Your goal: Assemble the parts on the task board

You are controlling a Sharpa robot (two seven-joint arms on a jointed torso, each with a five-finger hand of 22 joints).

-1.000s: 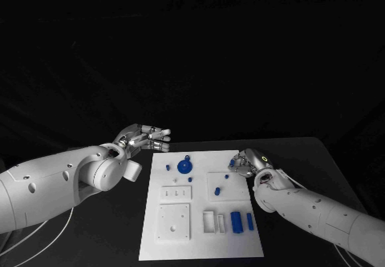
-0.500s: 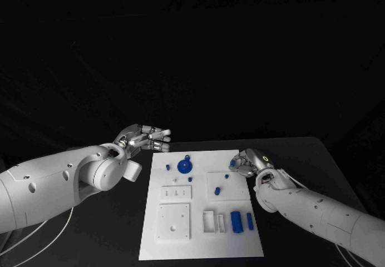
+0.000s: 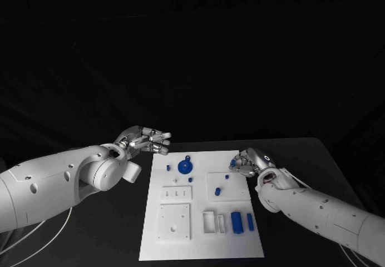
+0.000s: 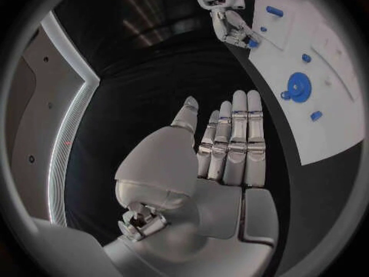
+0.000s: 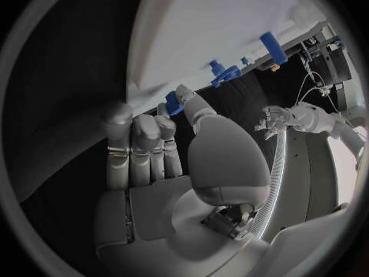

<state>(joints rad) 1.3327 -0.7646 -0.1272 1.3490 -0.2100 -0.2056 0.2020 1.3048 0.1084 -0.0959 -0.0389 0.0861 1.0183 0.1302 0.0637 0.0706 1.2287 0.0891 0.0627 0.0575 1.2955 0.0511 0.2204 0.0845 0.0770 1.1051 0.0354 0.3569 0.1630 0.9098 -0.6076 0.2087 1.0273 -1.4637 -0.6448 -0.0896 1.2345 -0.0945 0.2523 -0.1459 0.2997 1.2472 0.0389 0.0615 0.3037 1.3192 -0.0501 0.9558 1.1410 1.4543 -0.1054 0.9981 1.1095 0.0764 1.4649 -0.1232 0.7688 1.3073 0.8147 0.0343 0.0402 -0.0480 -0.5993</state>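
Observation:
The white task board (image 3: pixel 181 239) lies mid-table, also seen in the left wrist view (image 4: pixel 323 135). On it are a round blue disc (image 3: pixel 185 165) (image 4: pixel 298 86), several small blue pegs such as one (image 3: pixel 216 191), and two blue cylinders (image 3: pixel 237 221) near the front. My right hand (image 3: pixel 250 161) (image 5: pixel 154 135) hovers at the board's far right edge and pinches a small blue part (image 5: pixel 172 102) (image 4: pixel 252 43) between thumb and a finger. My left hand (image 3: pixel 146 139) (image 4: pixel 230 141) floats off the board's far left corner, fingers straight and apart from the thumb, holding nothing.
White blocks with holes and slots sit on the board's near half, among them a square plate (image 3: pixel 173 221) and a slotted piece (image 3: pixel 213 221). Black table (image 3: pixel 305 161) surrounds the board on both sides.
The left hand's fingers have dipped slightly. The right hand has barely moved, still pinching the blue part. The board's parts have not moved.

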